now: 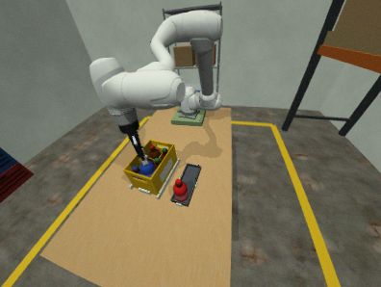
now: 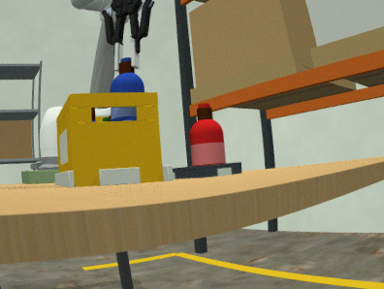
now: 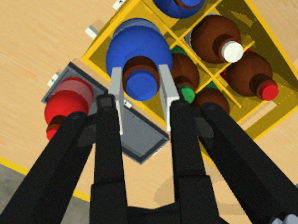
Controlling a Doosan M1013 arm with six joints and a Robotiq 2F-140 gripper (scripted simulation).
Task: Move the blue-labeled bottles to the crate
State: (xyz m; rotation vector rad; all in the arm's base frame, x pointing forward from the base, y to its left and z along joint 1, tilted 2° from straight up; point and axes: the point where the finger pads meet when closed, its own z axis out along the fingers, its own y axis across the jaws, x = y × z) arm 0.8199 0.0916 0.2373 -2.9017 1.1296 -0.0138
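My gripper (image 1: 144, 161) (image 2: 127, 61) (image 3: 140, 79) is shut on the neck of a blue bottle (image 1: 147, 169) (image 2: 127, 83) (image 3: 137, 47). This bottle is upright, its body inside a corner cell of the yellow crate (image 1: 140, 184) (image 2: 112, 155) (image 3: 94, 56) and its shoulder above the rim. Its base is hidden, so I cannot tell if it touches the crate floor. Another blue bottle (image 3: 176, 7) stands in the neighbouring cell. A red bottle (image 1: 180, 192) (image 2: 208, 136) (image 3: 67, 105) stands upright on the dark tray (image 1: 193, 172) (image 2: 233, 168) (image 3: 141, 139).
The crate also holds brown bottles with a white cap (image 3: 232, 51), a red cap (image 3: 268, 90) and green caps (image 3: 186, 94). The crate walls and dividers stand close around the held bottle. The tray lies beside the crate. Racks with boxes stand behind the table.
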